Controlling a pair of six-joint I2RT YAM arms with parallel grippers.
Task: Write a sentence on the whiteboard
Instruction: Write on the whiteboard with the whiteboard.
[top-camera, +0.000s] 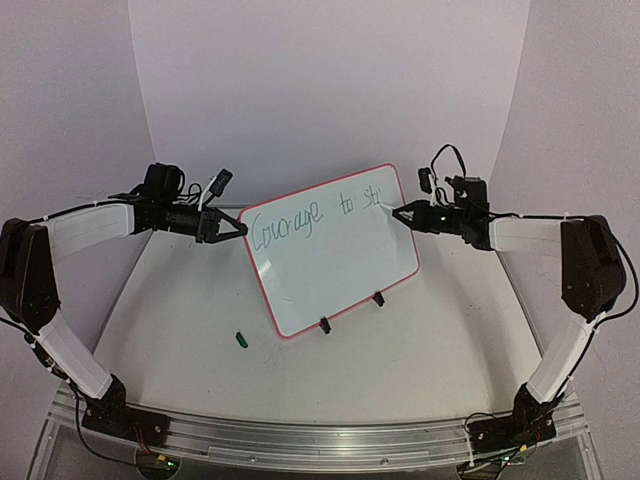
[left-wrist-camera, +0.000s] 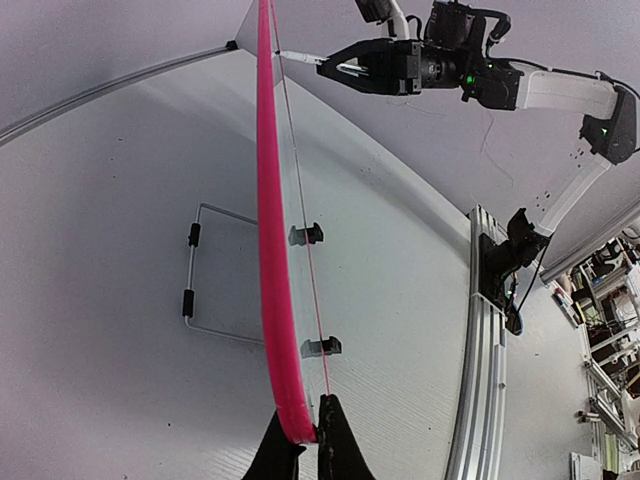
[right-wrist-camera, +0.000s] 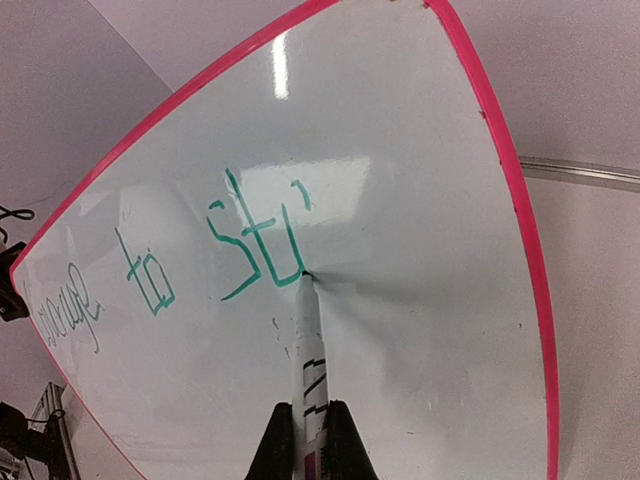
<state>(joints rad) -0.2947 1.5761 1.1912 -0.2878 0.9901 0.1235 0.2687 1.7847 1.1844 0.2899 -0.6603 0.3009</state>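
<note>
Pink-framed whiteboard (top-camera: 330, 270) stands at frame centre on the white table (top-camera: 450, 340), propped on two black clip feet. Left gripper (top-camera: 238, 228) closed on its left edge. Right gripper (top-camera: 402, 214) clamped round a marker (right-wrist-camera: 307, 345), tip touching the board, upper right. Green sentence (top-camera: 315, 212) reads "Courage to st", unfinished. Small green object (top-camera: 241, 340) lies on the table, lower left of the board.

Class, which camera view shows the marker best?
Right wrist: the marker fills the foreground, tip on the whiteboard. The top view shows it tiny; the left wrist view, as a distant white sliver.
</note>
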